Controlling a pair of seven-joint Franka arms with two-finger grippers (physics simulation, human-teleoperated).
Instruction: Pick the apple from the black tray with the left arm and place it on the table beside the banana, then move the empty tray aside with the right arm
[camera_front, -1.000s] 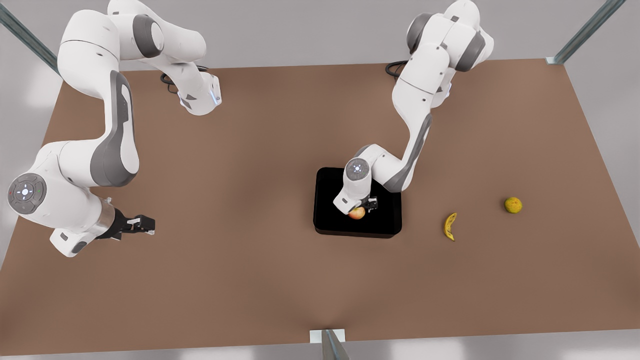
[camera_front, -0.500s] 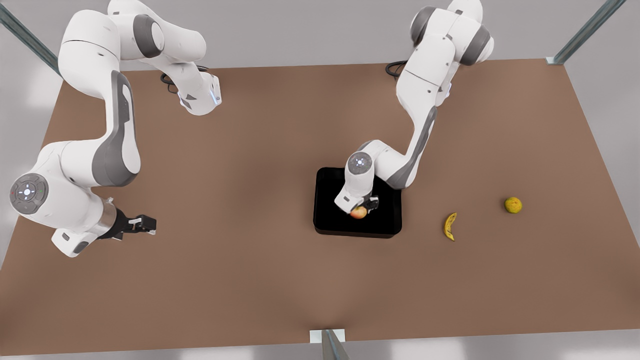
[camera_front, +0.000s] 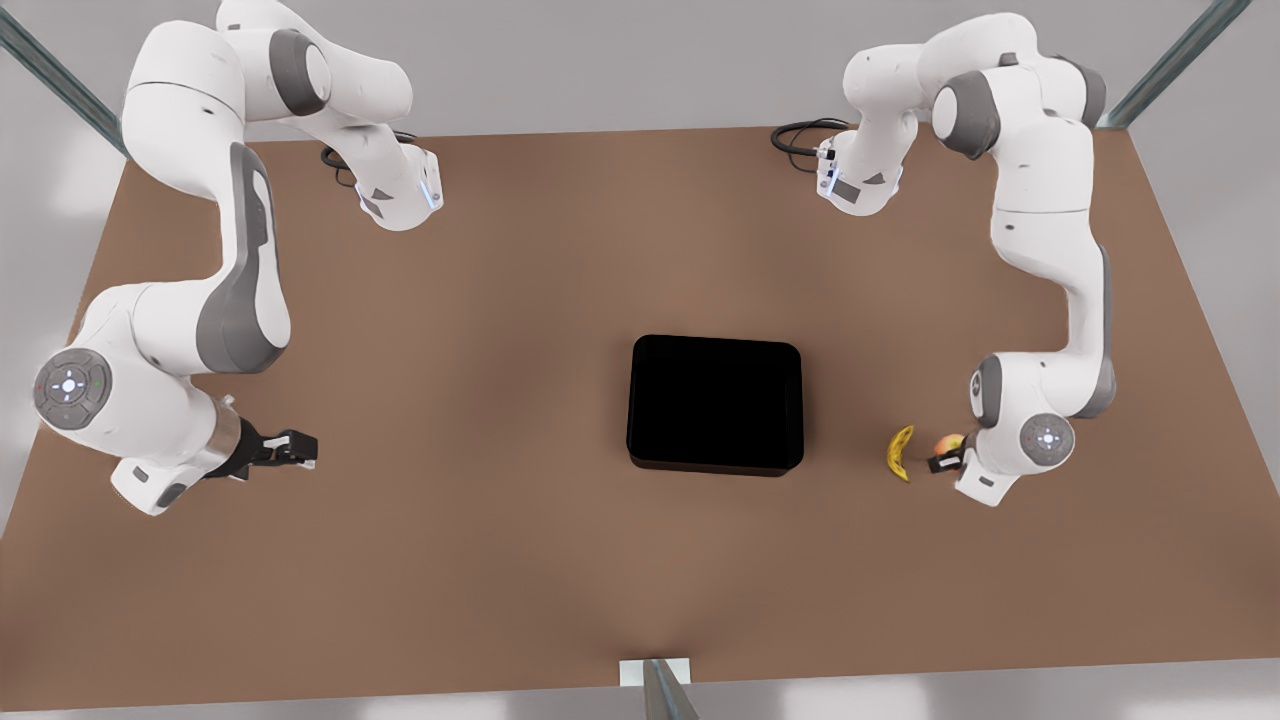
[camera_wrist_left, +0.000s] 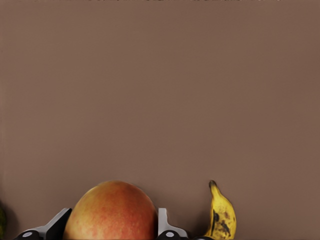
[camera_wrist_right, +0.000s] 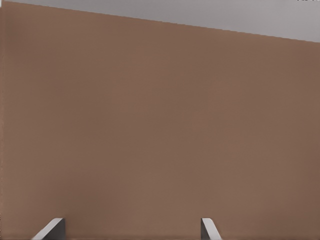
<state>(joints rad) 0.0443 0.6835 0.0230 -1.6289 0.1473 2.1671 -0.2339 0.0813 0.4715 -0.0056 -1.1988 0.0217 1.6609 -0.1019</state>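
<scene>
Apple clamped between the left gripper fingers, banana just beside them; tray empty. Placing step: next, lower to the surface and release. Right gripper waits well apart, fingers spread, holding nothing.

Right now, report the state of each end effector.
Left end effector: shut on the apple, beside the banana.
Right end effector: open, holding nothing, waiting above the table.
</scene>
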